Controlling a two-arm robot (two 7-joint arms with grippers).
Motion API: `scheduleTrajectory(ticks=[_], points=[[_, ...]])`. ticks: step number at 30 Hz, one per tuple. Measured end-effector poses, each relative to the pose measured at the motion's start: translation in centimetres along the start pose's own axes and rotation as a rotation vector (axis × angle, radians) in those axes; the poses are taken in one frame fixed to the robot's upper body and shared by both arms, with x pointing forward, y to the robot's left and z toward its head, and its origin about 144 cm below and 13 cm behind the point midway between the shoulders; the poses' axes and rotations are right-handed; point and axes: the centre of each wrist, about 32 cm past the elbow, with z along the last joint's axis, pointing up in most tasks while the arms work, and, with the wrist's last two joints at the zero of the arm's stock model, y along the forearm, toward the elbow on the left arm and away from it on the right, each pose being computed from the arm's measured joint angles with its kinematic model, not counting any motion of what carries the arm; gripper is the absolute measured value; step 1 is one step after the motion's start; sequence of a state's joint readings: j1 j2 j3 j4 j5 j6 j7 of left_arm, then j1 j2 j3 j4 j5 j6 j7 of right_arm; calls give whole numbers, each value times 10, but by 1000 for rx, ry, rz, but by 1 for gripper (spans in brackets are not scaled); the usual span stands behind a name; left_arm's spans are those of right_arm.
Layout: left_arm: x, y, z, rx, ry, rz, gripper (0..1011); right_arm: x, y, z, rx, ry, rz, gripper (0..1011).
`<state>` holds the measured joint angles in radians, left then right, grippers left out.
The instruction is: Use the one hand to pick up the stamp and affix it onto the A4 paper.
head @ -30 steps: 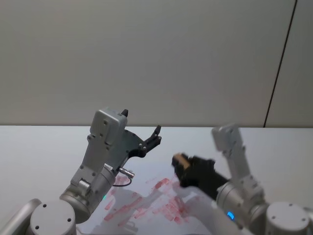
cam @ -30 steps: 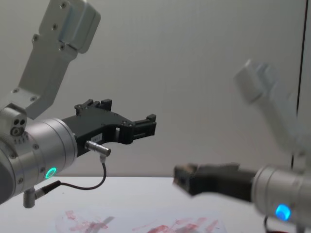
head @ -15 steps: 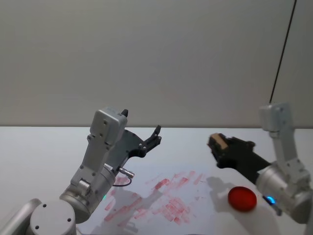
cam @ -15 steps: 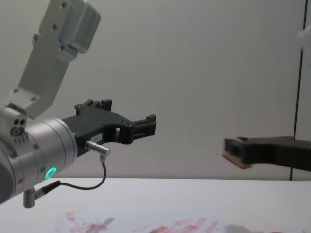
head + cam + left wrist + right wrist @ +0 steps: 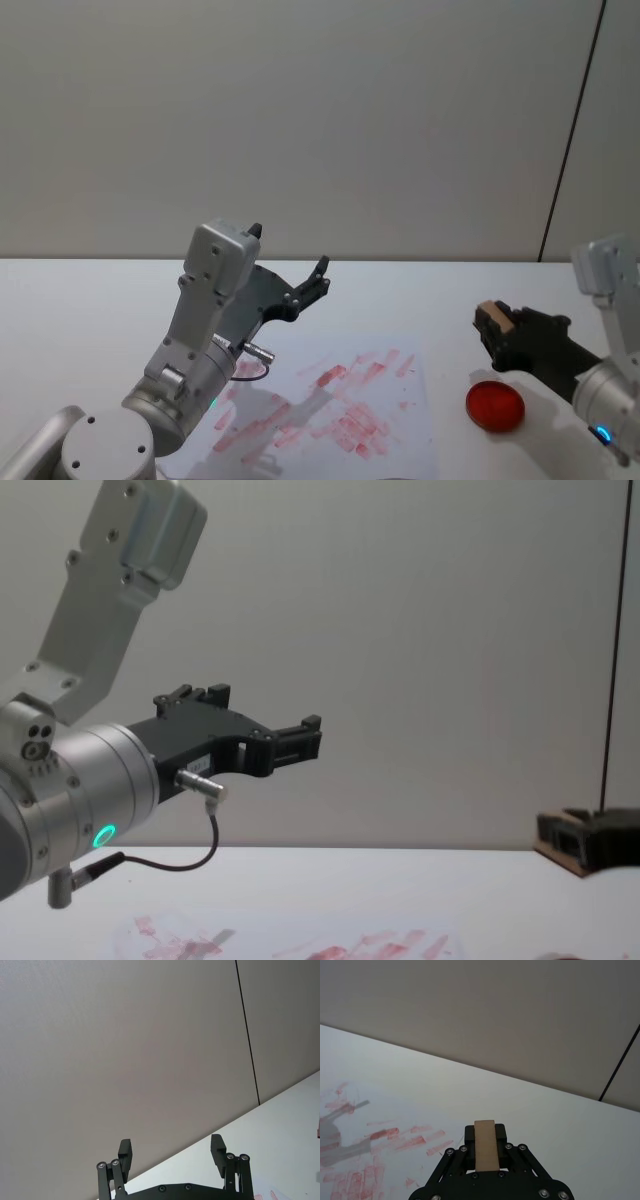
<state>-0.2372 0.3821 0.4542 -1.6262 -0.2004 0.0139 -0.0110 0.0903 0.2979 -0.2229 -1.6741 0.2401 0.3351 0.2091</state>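
My right gripper (image 5: 492, 322) pinches the stamp (image 5: 485, 1144) between its fingers, held in the air at the right, just off the right edge of the A4 paper (image 5: 400, 425) and above the far side of the red ink pad (image 5: 495, 404). My left gripper (image 5: 312, 281) hangs raised over the paper's left part, fingers spread and idle. I judge I am past the stamping step: next I must lower the stamp at the right, then open my fingers to let it go.

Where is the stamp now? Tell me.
The stamp is clamped in the right gripper, at the head view's right, above the red ink pad, beside the A4 paper.
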Motion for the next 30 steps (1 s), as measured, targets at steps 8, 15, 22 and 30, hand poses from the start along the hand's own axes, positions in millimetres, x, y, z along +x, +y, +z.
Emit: scheduleTrajectory(ticks=[8,15,22,30], points=[[0,0,0,0,0,0,1002,7,-5,-13,-51,-20,-16,219],[0,0,0,0,0,0,1003,9,-8,-22,-87,-34,-17,219],[0,0,0,0,0,0,1003,8,-7,-28,-113,-43,-4,219],[0,0,0,0,0,0,1002,7,-6,-32,-134,-50,9,220]])
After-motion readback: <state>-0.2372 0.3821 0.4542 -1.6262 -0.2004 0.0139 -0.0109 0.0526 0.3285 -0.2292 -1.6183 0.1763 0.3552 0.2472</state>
